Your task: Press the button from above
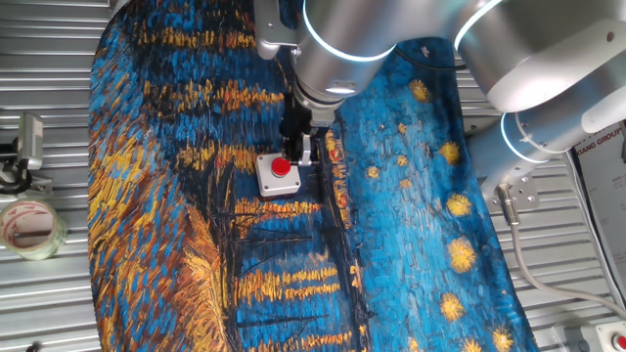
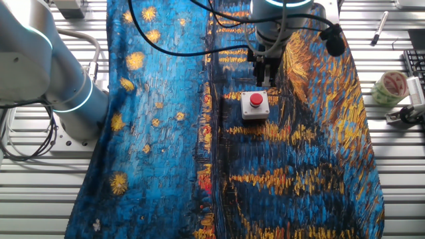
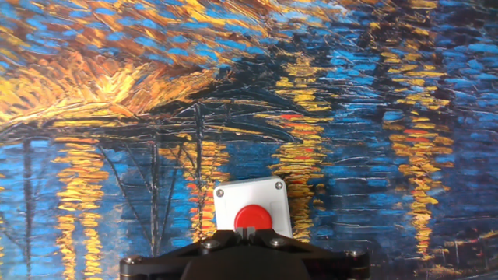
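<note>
The red button (image 1: 281,167) sits in a light grey square box (image 1: 266,183) on the painted cloth near the middle of the table. It also shows in the other fixed view (image 2: 255,100) and low in the hand view (image 3: 253,218). My gripper (image 1: 292,145) hangs well above the button's far edge, pointing straight down, and it also shows in the other fixed view (image 2: 265,81). In the hand view the two fingertips (image 3: 241,232) touch each other, so the gripper (image 3: 247,232) is shut and empty. The tips do not touch the button.
A blue and orange painted cloth (image 1: 391,235) covers the slatted metal table. A roll of tape (image 1: 29,227) lies beside the cloth, also visible in the other fixed view (image 2: 390,87). The arm's base (image 2: 63,86) stands at the cloth's edge. A pen (image 2: 380,26) lies nearby.
</note>
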### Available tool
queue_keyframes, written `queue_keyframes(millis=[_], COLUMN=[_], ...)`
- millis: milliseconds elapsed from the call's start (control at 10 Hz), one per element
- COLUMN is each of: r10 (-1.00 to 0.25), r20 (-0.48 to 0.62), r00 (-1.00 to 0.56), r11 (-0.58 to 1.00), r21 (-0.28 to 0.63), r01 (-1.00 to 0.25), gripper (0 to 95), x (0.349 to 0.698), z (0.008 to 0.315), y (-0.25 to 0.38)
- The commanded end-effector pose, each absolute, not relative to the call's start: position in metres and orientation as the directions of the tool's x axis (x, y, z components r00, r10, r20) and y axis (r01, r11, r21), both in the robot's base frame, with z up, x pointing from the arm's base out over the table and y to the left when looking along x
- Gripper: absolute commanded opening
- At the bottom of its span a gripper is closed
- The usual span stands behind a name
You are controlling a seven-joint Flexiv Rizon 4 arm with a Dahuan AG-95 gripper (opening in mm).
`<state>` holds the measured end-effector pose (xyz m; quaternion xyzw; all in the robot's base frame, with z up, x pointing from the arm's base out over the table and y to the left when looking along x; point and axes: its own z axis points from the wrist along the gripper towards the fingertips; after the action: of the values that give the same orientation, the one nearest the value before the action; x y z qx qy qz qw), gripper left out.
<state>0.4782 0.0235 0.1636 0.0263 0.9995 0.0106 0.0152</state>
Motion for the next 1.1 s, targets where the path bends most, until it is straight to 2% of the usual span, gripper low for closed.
queue_keyframes(millis=[100, 700, 1100], r10=[0.057, 0.036, 0.084], r20=[-0.018, 0.0, 0.025], r00=[-0.998, -0.999, -0.996], r11=[0.998, 0.998, 0.99], r21=[0.027, 0.052, 0.11], r01=[0.056, 0.036, 0.086], gripper=[0.0, 0.0, 0.0], x=[0.4765, 0.4735, 0.4735], z=[0.17, 0.1789, 0.1789], y=[0.0246, 0.0203, 0.0203])
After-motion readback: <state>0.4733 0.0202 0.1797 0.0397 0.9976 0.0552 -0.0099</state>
